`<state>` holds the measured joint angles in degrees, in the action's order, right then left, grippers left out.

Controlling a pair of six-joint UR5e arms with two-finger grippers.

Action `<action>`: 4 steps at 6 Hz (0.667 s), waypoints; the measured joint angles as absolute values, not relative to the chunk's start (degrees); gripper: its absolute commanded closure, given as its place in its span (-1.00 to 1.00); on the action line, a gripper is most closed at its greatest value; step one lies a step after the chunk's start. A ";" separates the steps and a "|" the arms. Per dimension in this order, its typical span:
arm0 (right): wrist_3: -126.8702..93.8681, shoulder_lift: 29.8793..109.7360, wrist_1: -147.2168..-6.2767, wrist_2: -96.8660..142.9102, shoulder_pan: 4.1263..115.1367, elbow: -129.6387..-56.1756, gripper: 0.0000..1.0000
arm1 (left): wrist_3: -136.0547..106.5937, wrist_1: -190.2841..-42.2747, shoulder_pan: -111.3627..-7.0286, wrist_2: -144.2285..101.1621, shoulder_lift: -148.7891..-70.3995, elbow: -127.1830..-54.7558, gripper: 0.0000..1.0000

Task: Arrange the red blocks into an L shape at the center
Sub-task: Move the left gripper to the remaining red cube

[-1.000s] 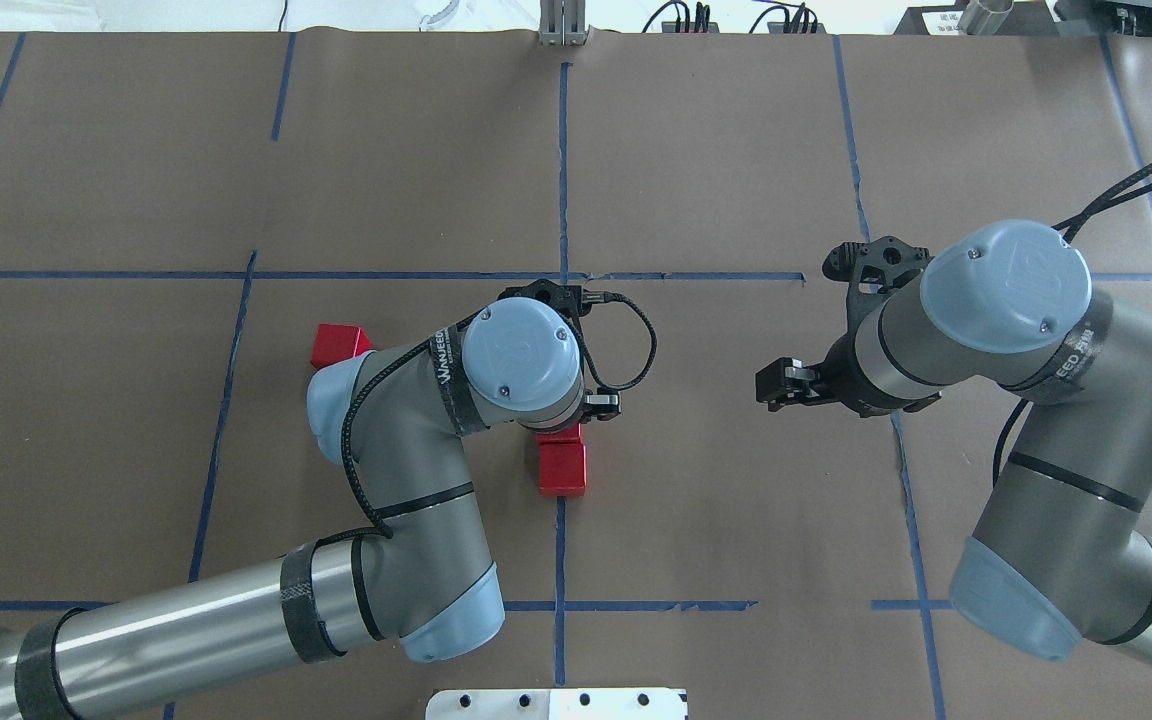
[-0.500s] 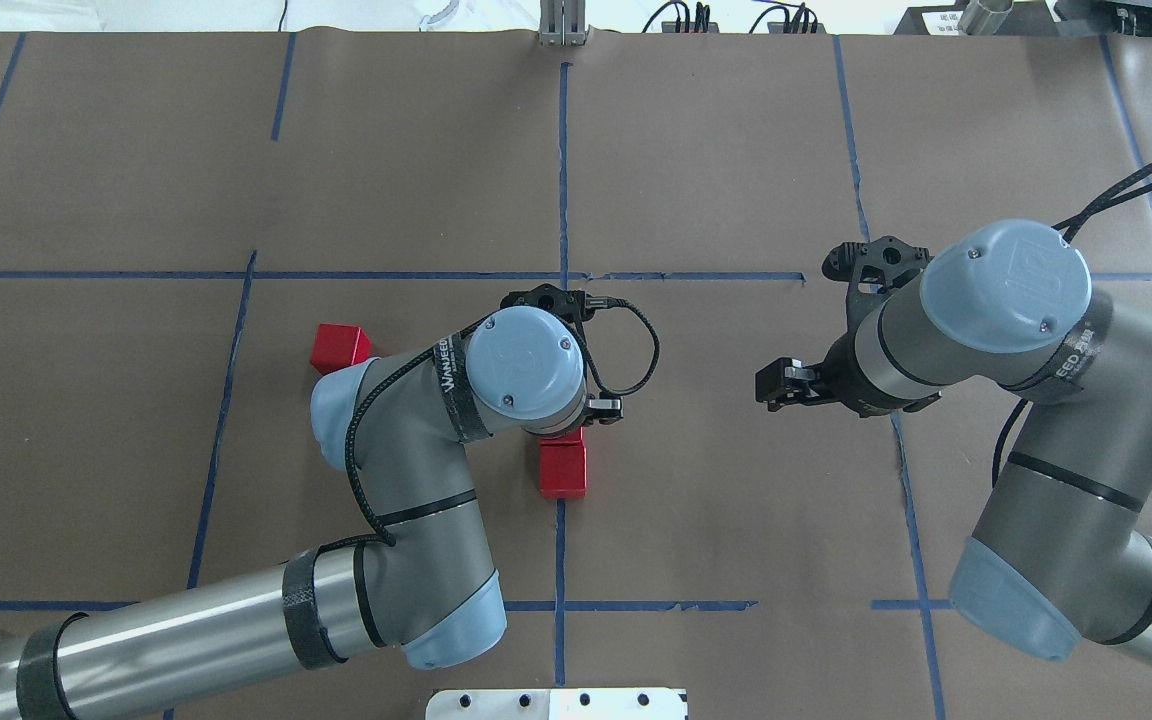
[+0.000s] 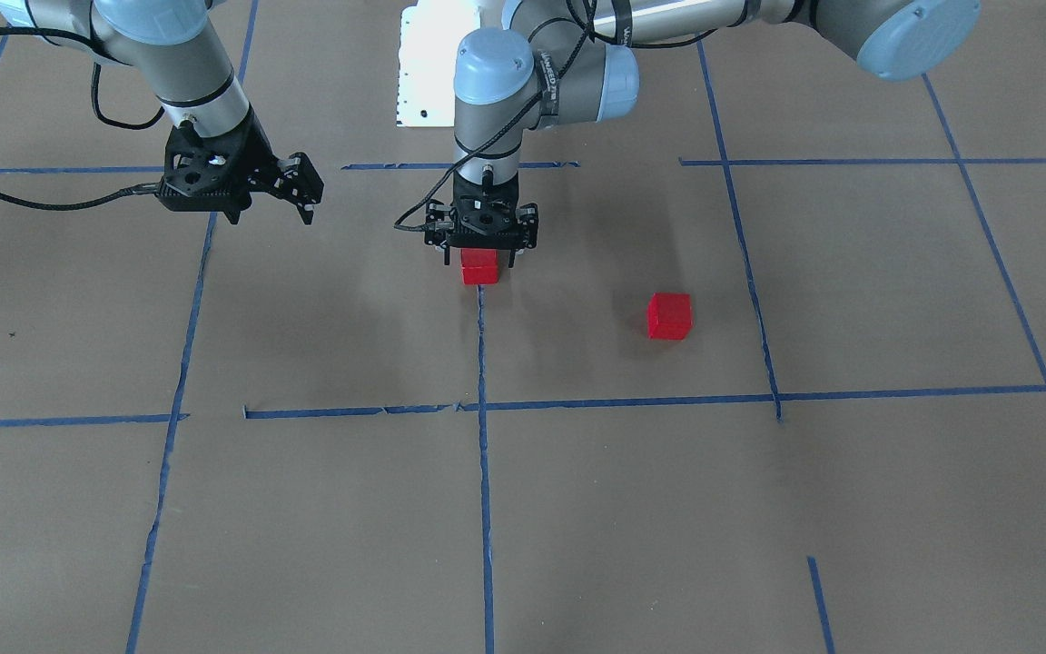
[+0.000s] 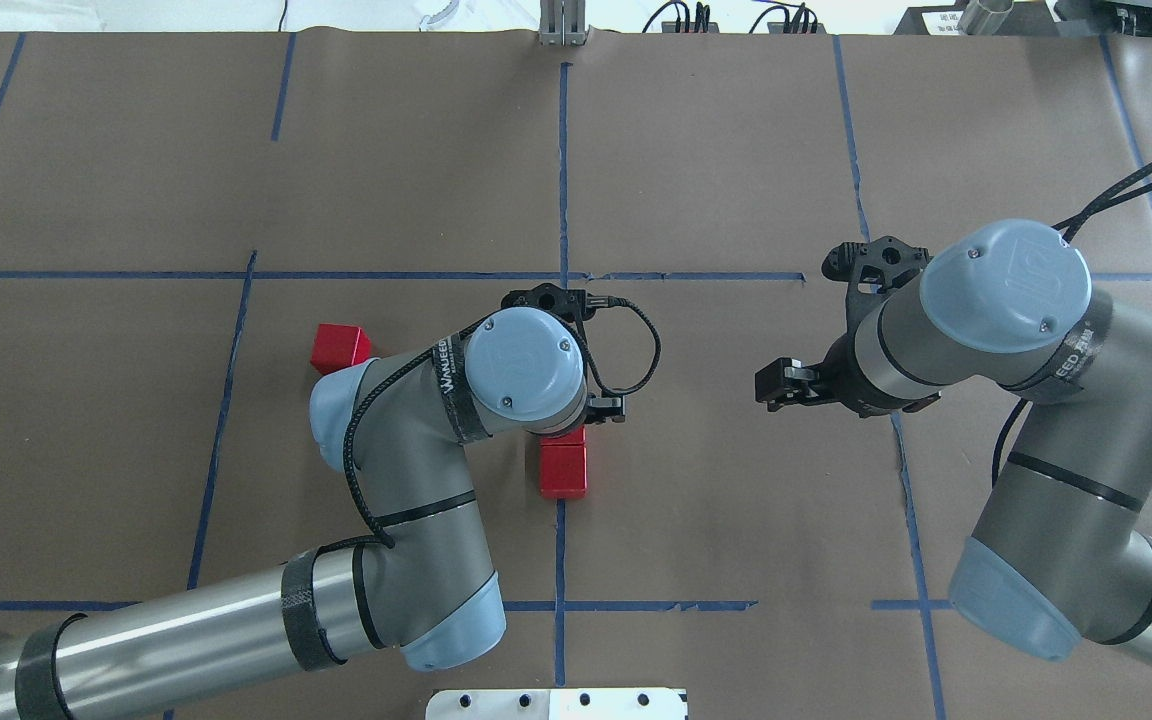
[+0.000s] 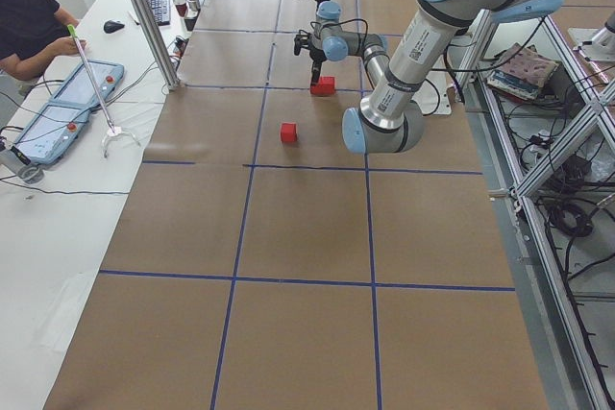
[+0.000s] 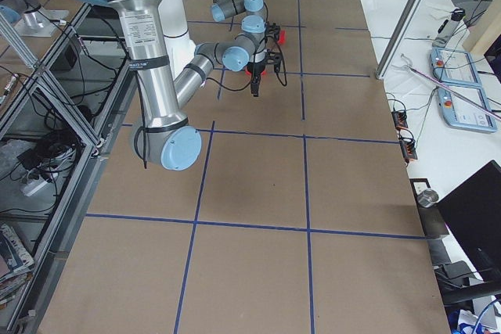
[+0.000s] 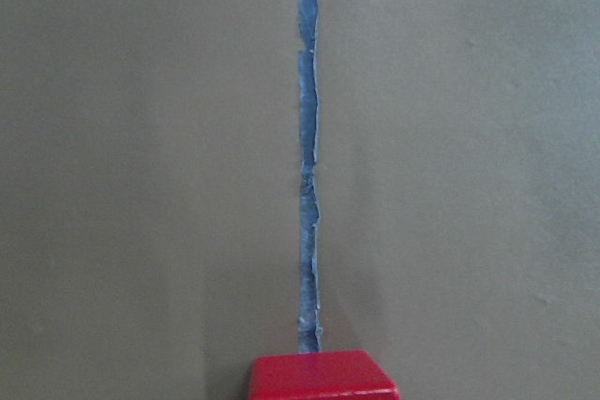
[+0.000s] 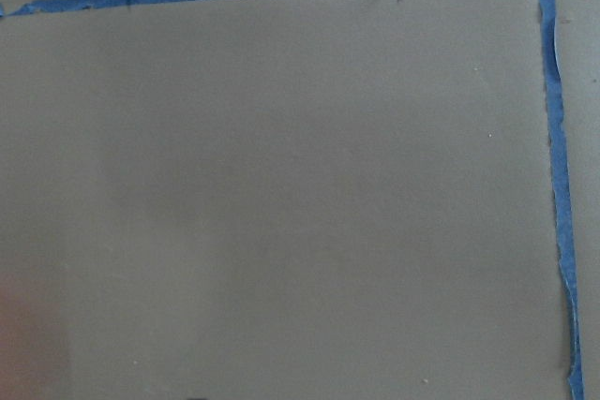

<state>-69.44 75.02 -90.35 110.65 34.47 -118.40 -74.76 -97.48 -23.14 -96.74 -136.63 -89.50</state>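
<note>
My left gripper (image 3: 479, 262) points straight down at the table's centre, open above a red block (image 3: 478, 267). The block is on the paper. In the overhead view my wrist hides most of this block (image 4: 572, 436). It shows at the bottom edge of the left wrist view (image 7: 323, 377). A second red block (image 4: 563, 472) lies directly beside it on the robot's side, on the blue centre line. The third red block (image 4: 339, 346) (image 3: 669, 316) lies alone to the left. My right gripper (image 4: 768, 385) (image 3: 308, 188) hovers open and empty to the right.
Blue tape lines (image 4: 563, 180) divide the brown paper into squares. A white base plate (image 4: 556, 703) sits at the near edge. A cable (image 4: 636, 350) loops off the left wrist. An operator (image 5: 29, 16) sits at a side table with tablets.
My left wrist has shifted slightly toward the robot and higher, and its gripper has opened wider. The two other blocks and the right arm have not moved.
</note>
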 measured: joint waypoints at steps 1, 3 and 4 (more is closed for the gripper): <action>-69.43 75.15 -90.35 110.80 34.60 -118.57 -1.00 | -74.40 -97.49 -25.03 -96.85 -135.85 -91.05 -1.00; -69.30 75.62 -90.35 110.84 34.70 -118.71 -1.00 | -68.83 -97.55 -30.27 -97.73 -131.80 -94.32 -1.00; -69.29 75.75 -90.35 110.83 34.71 -118.78 -1.00 | -64.67 -97.69 -33.32 -100.26 -129.26 -94.91 -0.99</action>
<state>-69.29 75.75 -90.35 110.83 34.71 -118.78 -64.67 -97.69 -33.32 -100.26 -129.26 -94.91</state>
